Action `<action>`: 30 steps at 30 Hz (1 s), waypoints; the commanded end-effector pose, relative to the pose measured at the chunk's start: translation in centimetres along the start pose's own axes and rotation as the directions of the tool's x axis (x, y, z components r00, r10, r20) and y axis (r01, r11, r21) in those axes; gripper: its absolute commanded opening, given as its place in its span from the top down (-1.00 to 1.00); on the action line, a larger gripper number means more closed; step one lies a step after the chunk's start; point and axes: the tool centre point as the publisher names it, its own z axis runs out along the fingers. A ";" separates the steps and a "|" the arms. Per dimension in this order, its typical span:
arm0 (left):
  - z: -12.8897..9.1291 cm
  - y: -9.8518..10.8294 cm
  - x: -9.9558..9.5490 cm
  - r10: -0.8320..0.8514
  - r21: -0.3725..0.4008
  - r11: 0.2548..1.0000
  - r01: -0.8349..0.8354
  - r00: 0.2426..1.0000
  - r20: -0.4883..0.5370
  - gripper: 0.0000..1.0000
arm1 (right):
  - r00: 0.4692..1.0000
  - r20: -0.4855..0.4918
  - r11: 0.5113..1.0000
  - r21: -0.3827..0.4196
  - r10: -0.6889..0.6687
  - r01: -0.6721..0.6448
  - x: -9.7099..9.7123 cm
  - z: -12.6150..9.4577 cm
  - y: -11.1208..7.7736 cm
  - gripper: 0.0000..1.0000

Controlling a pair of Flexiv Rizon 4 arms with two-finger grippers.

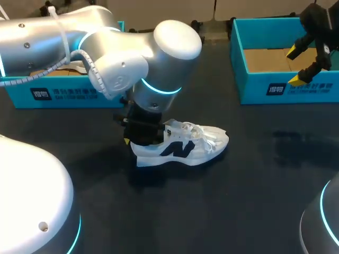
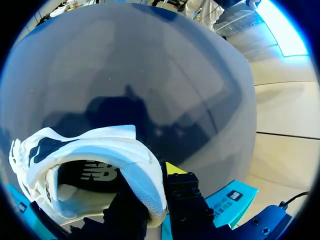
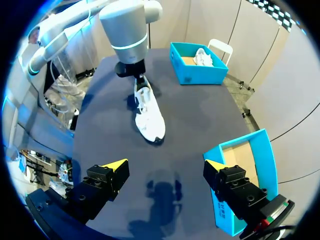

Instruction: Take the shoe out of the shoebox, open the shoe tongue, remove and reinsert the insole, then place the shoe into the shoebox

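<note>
left tool [image 2: 150, 187] clamped on heel of shoe [image 1: 185, 148] | shoe upright on tabletop [image 1: 238, 201] | right tool [image 3: 165, 166] fingers apart, near shoebox [image 1: 286, 87]

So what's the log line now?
left jaws: shut on white laced sneaker heel | right jaws: open | sneaker: upright on dark table

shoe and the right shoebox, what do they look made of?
Shoe: white textile upper, probably mesh, fine weave visible at the heel collar; matte pale sole, likely foam. Right shoebox: cardboard, teal matte outside, plain brown floor inside.
</note>
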 end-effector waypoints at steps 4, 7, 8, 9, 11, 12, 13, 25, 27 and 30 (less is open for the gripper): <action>1.3 0.0 -0.2 0.022 -0.006 1.000 -0.022 1.000 0.015 1.00 | 1.000 -0.002 1.000 0.003 0.001 -0.001 -0.1 0.1 0.1 -1.00; 1.6 0.1 -0.2 0.037 -0.009 0.999 -0.037 0.999 0.028 1.00 | 1.000 -0.002 1.000 0.003 0.001 -0.001 -0.1 0.1 0.1 -1.00; 1.7 0.0 -0.2 0.037 -0.009 0.999 -0.037 0.999 0.028 1.00 | 1.000 -0.002 1.000 0.003 0.001 -0.001 -0.1 0.1 0.1 -1.00; 1.9 0.1 -0.2 0.038 -0.007 0.999 -0.038 0.999 0.027 1.00 | 1.000 -0.002 1.000 0.003 0.001 -0.001 -0.1 0.1 0.1 -1.00; 2.1 0.1 -0.1 0.041 0.003 0.999 -0.041 0.999 0.032 1.00 | 1.000 -0.002 1.000 0.003 0.001 -0.001 -0.1 0.1 0.1 -1.00; 2.3 0.1 0.0 0.049 0.010 0.999 -0.049 0.998 0.035 1.00 | 1.000 -0.002 1.000 0.003 0.001 -0.001 -0.1 0.1 0.1 -1.00; 2.3 0.0 0.0 0.050 0.010 0.999 -0.050 0.998 0.035 1.00 | 1.000 -0.002 1.000 0.003 0.001 -0.001 -0.1 0.1 0.1 -1.00; 1.0 0.0 1.0 0.061 0.036 0.997 -0.064 0.994 0.086 -1.00 | 1.000 -0.002 1.000 0.003 0.001 -0.001 -0.1 0.1 0.1 -1.00; 0.3 0.2 1.3 0.055 0.037 0.998 -0.059 0.993 0.105 -1.00 | 1.000 -0.002 1.000 0.003 0.001 -0.001 -0.1 0.1 0.1 -1.00; -0.6 0.4 1.7 0.043 0.043 0.998 -0.049 0.990 0.132 -1.00 | 1.000 -0.002 1.000 0.003 0.001 -0.001 -0.1 0.1 0.1 -1.00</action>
